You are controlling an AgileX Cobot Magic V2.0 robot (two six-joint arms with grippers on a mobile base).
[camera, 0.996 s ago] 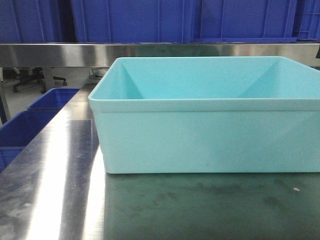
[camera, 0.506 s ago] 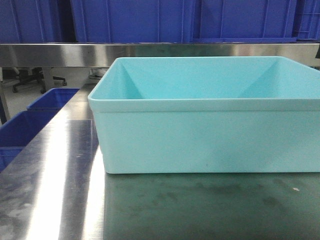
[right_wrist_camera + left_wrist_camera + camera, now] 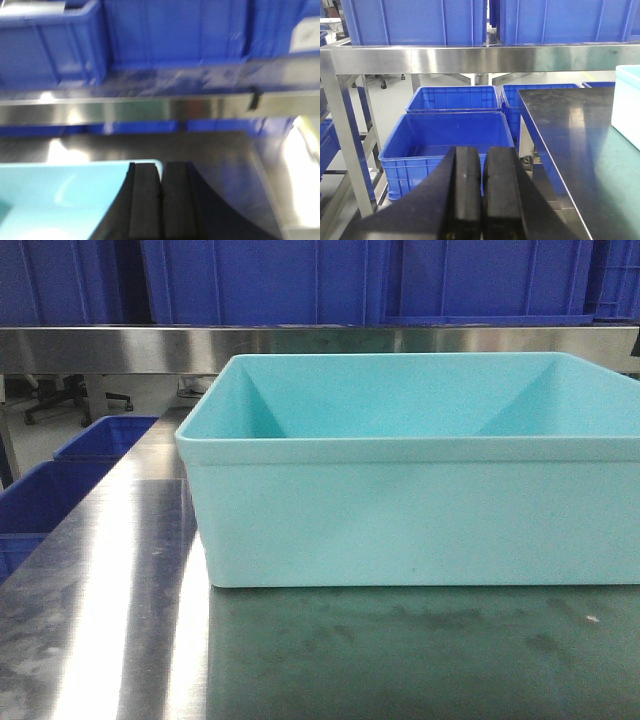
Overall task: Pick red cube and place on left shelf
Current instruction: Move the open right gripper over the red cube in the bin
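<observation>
Zero real change in the front view over the last second: the teal bin (image 3: 400, 520) sits on the bench (image 3: 110, 620) in the same place, with only a hair of shift in how its inner walls line up. No arm enters that view. The right wrist view is smeared, so I judge the right arm is in motion. Right end effector (image 3: 161, 200) is closed, pads together, empty, above the bin's corner. Left end effector (image 3: 482, 200) is also closed and empty, off the bench's left edge over the blue floor crates (image 3: 445, 145). The red cube shows in no view. It may be behind the bin's wall, can't tell. Pick not yet started.
</observation>
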